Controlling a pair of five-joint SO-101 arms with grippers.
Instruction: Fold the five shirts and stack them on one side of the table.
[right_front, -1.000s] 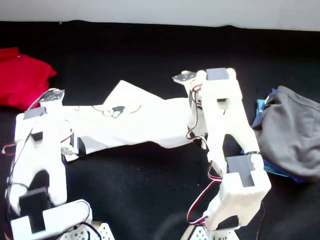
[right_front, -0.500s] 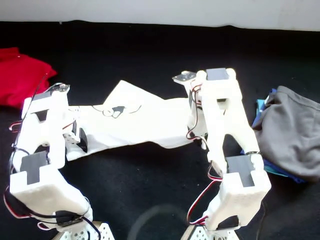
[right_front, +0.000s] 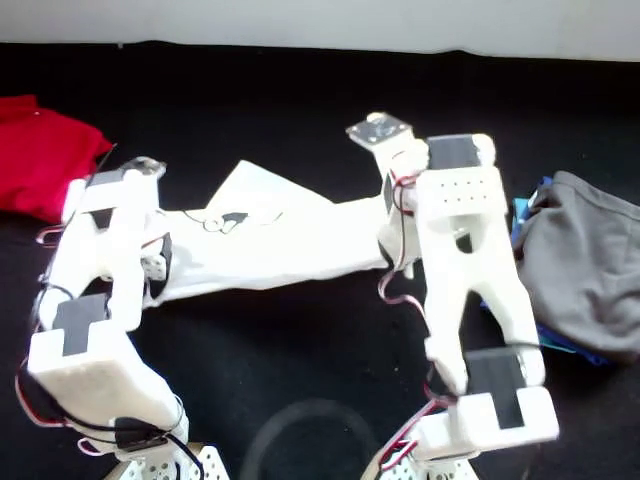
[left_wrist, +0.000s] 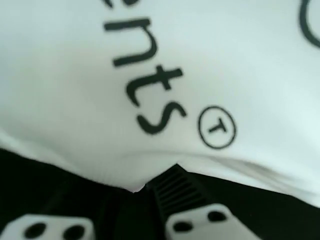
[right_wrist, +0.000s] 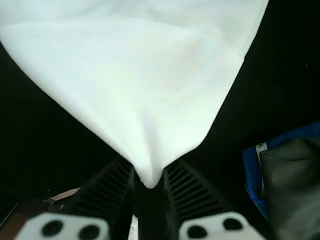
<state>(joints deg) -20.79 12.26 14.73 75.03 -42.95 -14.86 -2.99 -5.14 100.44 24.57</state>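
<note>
Change: Over the last second both arms have pushed toward the top of the high view, the left one farther. The white shirt (right_front: 290, 245) has drawn in from a loose spread to a narrower band across the middle of the frame, and its lower edge has pulled up off the black table (right_front: 300, 90).

Meaning for the task: This looks like the shirt being gripped at both ends, so a first fold of this shirt seems not yet under way.

Left gripper (left_wrist: 142, 189): The jaws look closed on the shirt's hem. The cloth comes to a small peak right at the tips, and the printed front spreads away above them. One finger is dark and hard to make out.

Right gripper (right_wrist: 148, 182): The jaws are pinched narrow on a corner of the same shirt, which fans out from the tips in a taut wedge.

Shirt and jaws: Each end of the shirt is held by one gripper, and the cloth spans between them.

Other shirts: A red shirt (right_front: 40, 150) lies bunched at the upper left. A grey shirt (right_front: 585, 260) sits on a blue shirt (right_front: 522, 212) at the right edge.

Progress: Early, by my reading. None of the shirts looks neatly folded.
</note>
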